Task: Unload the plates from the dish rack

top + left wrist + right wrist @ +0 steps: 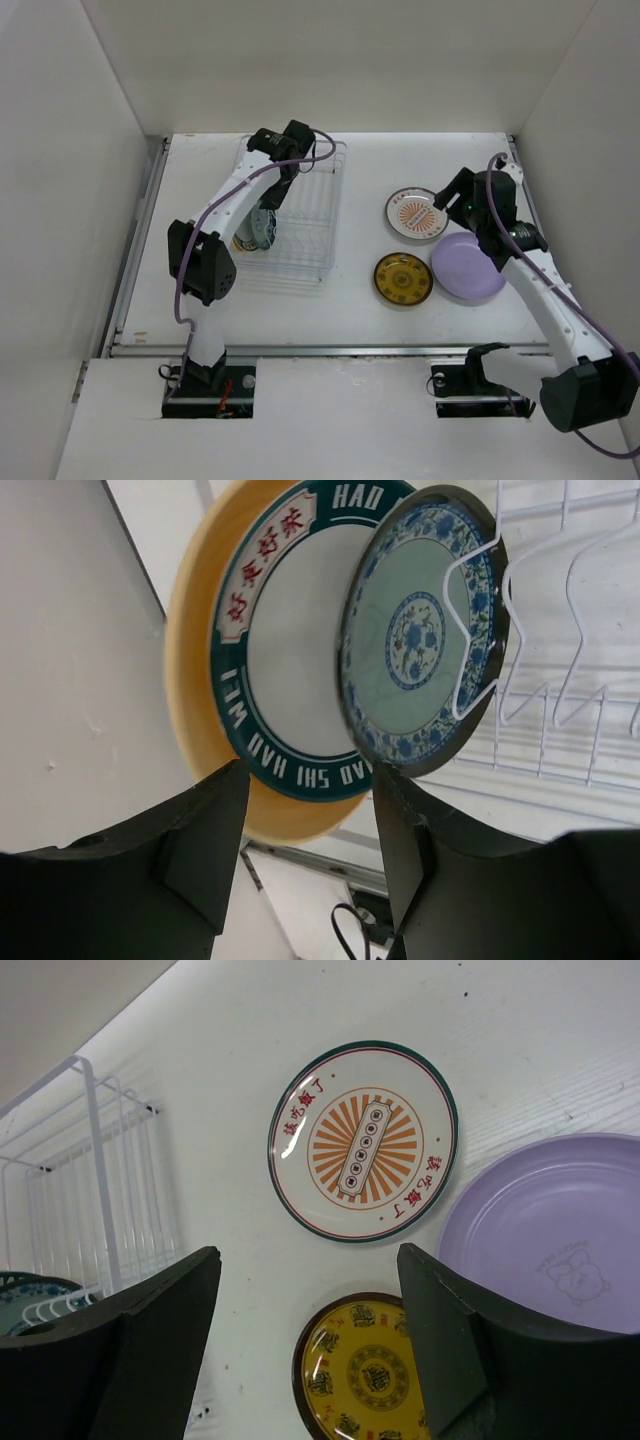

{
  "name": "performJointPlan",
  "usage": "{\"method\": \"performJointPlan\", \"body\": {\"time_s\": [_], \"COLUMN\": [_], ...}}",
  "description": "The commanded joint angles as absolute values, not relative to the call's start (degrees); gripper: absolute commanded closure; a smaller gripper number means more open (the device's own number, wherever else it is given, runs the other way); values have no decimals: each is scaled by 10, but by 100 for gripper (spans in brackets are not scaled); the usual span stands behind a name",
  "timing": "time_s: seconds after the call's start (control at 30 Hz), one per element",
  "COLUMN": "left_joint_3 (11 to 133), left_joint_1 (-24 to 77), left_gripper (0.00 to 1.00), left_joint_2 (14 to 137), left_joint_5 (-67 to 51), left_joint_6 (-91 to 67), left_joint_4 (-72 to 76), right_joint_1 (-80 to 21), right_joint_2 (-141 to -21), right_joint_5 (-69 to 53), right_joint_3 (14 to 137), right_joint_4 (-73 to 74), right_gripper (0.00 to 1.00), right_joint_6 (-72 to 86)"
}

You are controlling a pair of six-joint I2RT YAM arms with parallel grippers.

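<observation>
- A white wire dish rack [312, 235], rectangular with thin upright loops for dividers, sat on the flat white table [340, 320]. From above, it was at about ten o'clock from the table's middle.
- Three round plates stood on edge at the rack's eight o'clock side, leaning together. A glossy pale yellow plate [195, 650] was at the back, with a white plate with a dark green rim [285, 660] against it. In front, a teal plate with blue flower patterns [420, 630] rested against a wire loop.
- The green rim carried white capitals reading "HAO SHI HAO WEI", "HAO" at its top edge, and red Chinese characters in a pale panel.
- The left claw [305, 805] had its two matte black fingers part-way apart, either side of the bottom edges of the yellow and green-rimmed plates. It had hold of nothing that I could see.
- The right claw [310, 1260] hung over the table at three o'clock, jaws spread wide and empty.
- Below it three plates lay flat. One was a white plate with an orange sunburst [363, 1140], a thin green edge and red Chinese characters on either side.
- At its six o'clock lay a shiny gold-yellow plate with a dark brown rim [375, 1375].
- At that one's three o'clock lay a smooth lavender plate [545, 1230] with a faint bear outline in its middle.
</observation>
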State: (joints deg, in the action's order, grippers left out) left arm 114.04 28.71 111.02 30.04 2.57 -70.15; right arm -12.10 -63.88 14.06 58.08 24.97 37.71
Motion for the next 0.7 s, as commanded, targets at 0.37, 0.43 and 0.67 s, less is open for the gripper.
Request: {"method": "performJointPlan", "body": {"time_s": [0.37,0.43,0.67], "left_joint_3": [1137,1137,1283], "left_joint_1": [239,239,239], "left_gripper": [81,96,100], "left_joint_2": [1197,1197,1149], "left_joint_5": [258,249,223], "left_joint_6": [2,-5,-17], "left_joint_4": [-723,-729,-772], "right_joint_1": [-122,-122,-122], "right_joint_2": [-541,-523,-505], "right_joint_5": [148,153,134], "right_joint_3": [561,561,555], "right_joint_4": [275,275,280], "right_gripper": [23,23,23], "right_joint_6": [364,364,353]}}
